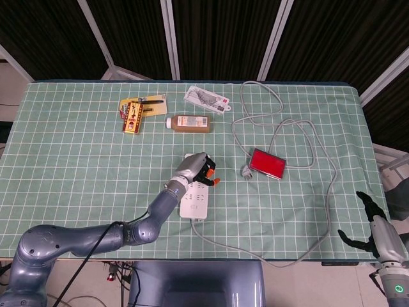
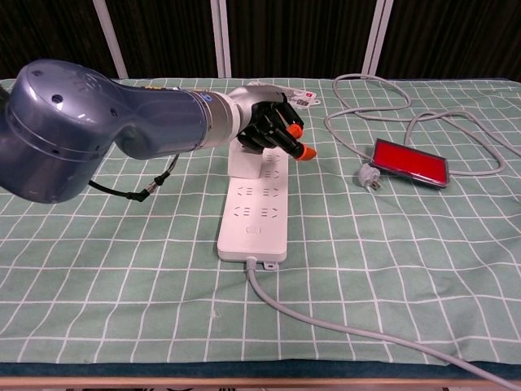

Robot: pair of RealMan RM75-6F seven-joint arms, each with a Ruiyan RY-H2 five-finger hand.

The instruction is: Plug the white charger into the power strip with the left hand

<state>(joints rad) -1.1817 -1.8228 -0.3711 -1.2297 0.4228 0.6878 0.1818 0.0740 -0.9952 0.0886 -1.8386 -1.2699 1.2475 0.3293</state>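
The white power strip (image 1: 193,200) lies mid-table, its grey cord trailing off the near end to the right. My left hand (image 1: 196,169) hovers over the strip's far end with its fingers closed against the top of the white charger (image 2: 245,160). That charger is a white block standing against the far sockets of the power strip (image 2: 254,213). In the chest view my left hand (image 2: 269,125) covers the charger's top, and whether its pins are in the sockets is hidden. My right hand (image 1: 373,224) hangs off the table's right edge, fingers spread and holding nothing.
A red flat device (image 1: 267,164) and a loose plug (image 1: 245,171) lie right of the strip, with a grey cable (image 1: 281,128) looping around them. At the back stand a brown bottle (image 1: 188,123), a yellow box (image 1: 132,115) and a white packet (image 1: 207,99).
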